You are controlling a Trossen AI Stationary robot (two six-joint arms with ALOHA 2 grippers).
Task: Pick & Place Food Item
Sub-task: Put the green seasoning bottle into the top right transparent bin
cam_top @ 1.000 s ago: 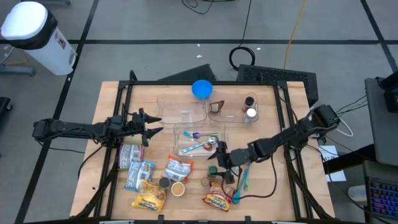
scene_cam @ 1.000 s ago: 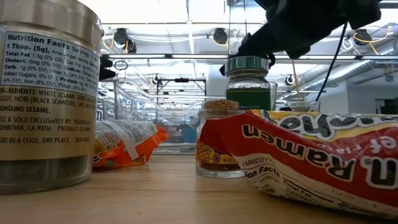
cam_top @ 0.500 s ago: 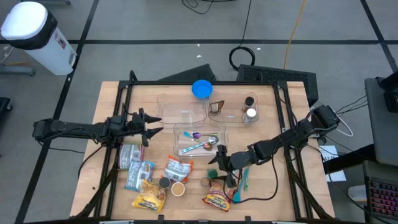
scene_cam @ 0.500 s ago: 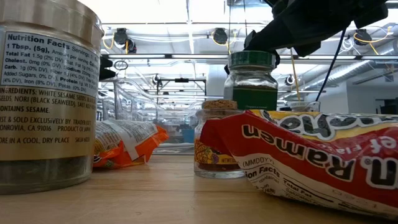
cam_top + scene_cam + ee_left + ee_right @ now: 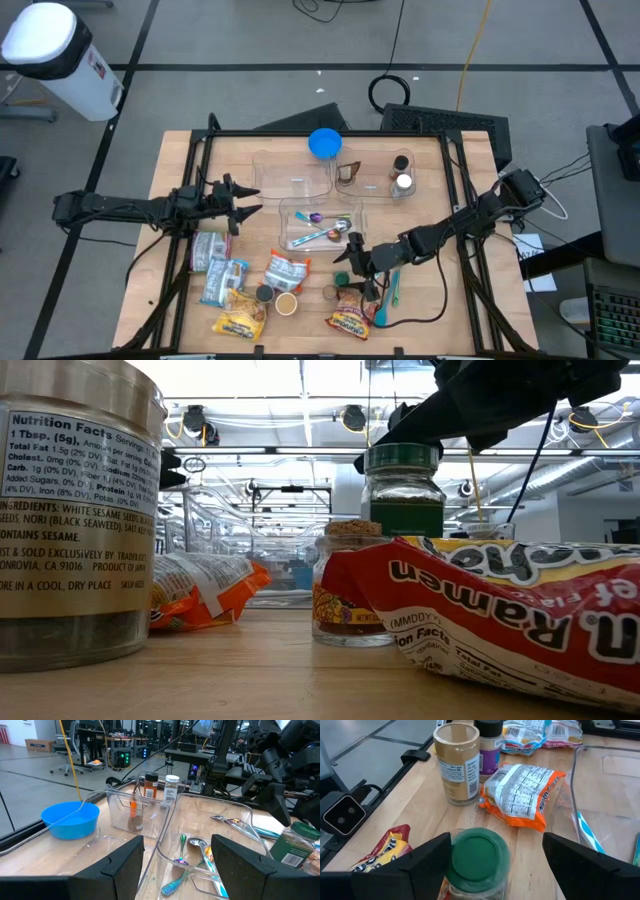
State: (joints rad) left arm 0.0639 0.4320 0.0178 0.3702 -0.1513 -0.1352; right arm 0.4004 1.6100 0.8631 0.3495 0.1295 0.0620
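while jaws gape, green-lidded jar (image 5: 403,490) stands upright.

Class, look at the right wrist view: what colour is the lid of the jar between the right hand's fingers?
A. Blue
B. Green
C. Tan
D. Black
B. The jar sitting between the spread fingers of the right hand has a round green lid, also visible from the low view.

"Nutrition Facts" on the tin (image 5: 75,510); "Ramen" on the red packet (image 5: 500,615).
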